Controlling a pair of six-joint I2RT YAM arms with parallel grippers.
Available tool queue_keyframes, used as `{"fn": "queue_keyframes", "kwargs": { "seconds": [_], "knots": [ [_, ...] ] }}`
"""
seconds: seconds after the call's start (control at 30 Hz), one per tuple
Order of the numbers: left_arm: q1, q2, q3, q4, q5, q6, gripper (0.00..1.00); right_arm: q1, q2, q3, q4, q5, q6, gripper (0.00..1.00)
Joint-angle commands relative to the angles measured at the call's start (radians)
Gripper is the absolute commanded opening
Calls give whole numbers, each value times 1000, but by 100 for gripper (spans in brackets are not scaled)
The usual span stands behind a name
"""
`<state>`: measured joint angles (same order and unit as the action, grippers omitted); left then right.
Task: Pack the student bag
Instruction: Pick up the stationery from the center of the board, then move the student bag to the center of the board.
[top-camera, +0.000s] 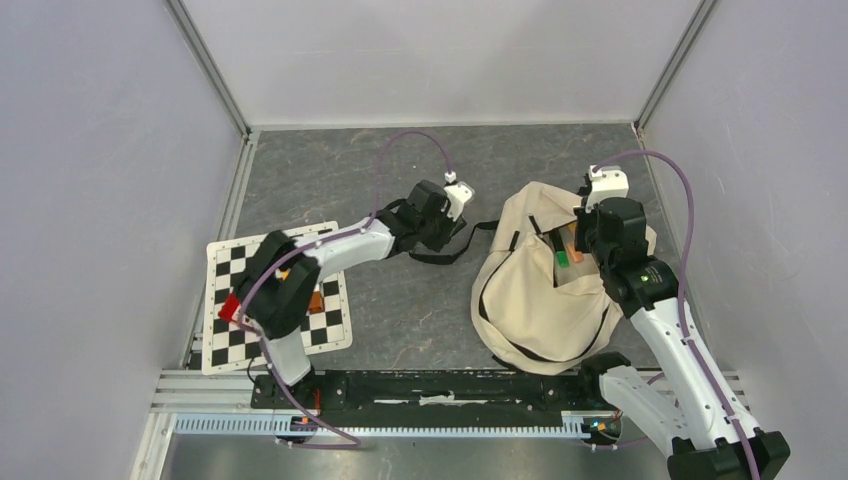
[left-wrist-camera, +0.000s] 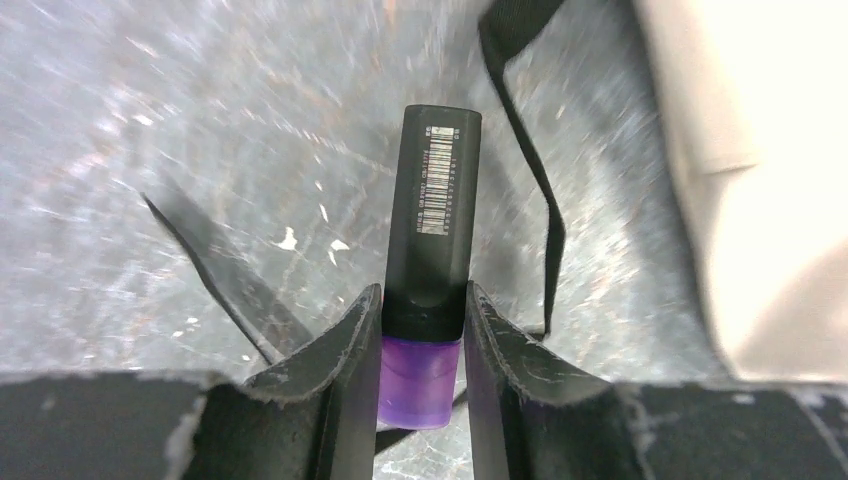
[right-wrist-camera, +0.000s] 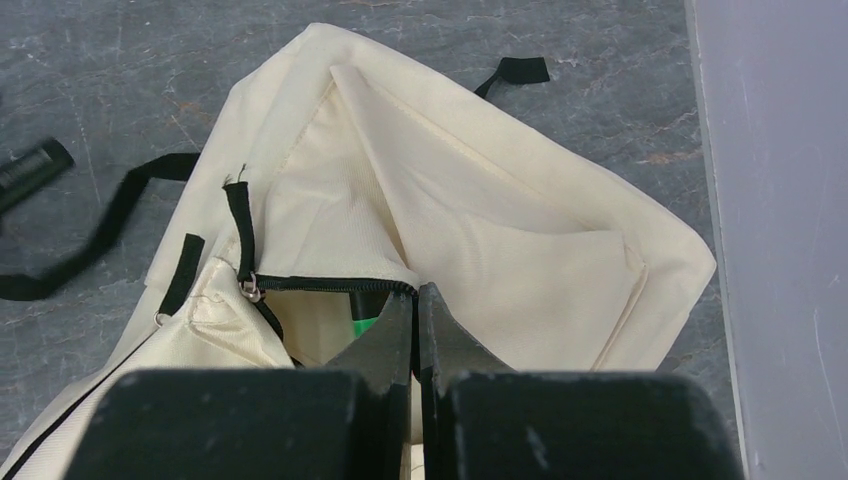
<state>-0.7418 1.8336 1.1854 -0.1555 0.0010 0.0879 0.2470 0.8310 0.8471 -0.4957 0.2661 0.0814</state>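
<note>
The cream student bag (top-camera: 540, 300) lies on the grey table at the right, its zipped opening facing up. A green marker (top-camera: 562, 258) and an orange one (top-camera: 567, 240) show inside the opening. My right gripper (top-camera: 592, 248) is shut on the edge of the bag's opening, at the end of the black zipper (right-wrist-camera: 330, 285). The right wrist view shows the right gripper (right-wrist-camera: 416, 292), the bag (right-wrist-camera: 470, 200) and the green marker (right-wrist-camera: 368, 322). My left gripper (top-camera: 440, 218) is shut on a black highlighter with a purple cap (left-wrist-camera: 435, 200), held just left of the bag (left-wrist-camera: 770, 200).
A black-and-white checkered mat (top-camera: 225, 270) lies at the front left with small red (top-camera: 230, 307) and orange (top-camera: 315, 300) items on it, partly hidden by the left arm. A black bag strap (top-camera: 470, 240) trails on the table between the arms. Walls stand close on three sides.
</note>
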Motion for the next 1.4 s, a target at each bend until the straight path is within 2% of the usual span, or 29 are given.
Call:
{"fn": "queue_keyframes", "kwargs": {
  "seconds": [0.0, 0.13, 0.27, 0.43, 0.7, 0.9, 1.03, 1.2, 1.37],
  "knots": [
    [-12, -210, -9, 130, -25, -137, 24, 1, -26, 29, 92, -39, 6, 0],
    [-32, -334, -42, 112, -22, -220, 21, 3, -19, 23, 100, -111, 17, 0],
    [-58, -482, -140, 128, 48, -359, 19, 40, -5, -15, 156, -177, 76, 0],
    [-121, -665, -247, 102, 64, -500, 19, 225, 72, -16, 225, -105, 136, 0],
    [-186, -883, -381, -68, 33, -731, 19, 495, 285, 97, 355, -17, 223, 0],
    [-191, -1038, -415, -189, -43, -799, 19, 613, 439, 225, 382, 30, 239, 0],
    [-191, -1040, -426, -215, -62, -840, 19, 626, 497, 290, 382, 28, 235, 0],
    [-192, -946, -431, -177, -29, -928, 19, 627, 509, 319, 367, 56, 212, 0],
    [-196, -864, -404, -136, -33, -948, 18, 627, 486, 306, 356, 95, 195, 0]
  ]
}}
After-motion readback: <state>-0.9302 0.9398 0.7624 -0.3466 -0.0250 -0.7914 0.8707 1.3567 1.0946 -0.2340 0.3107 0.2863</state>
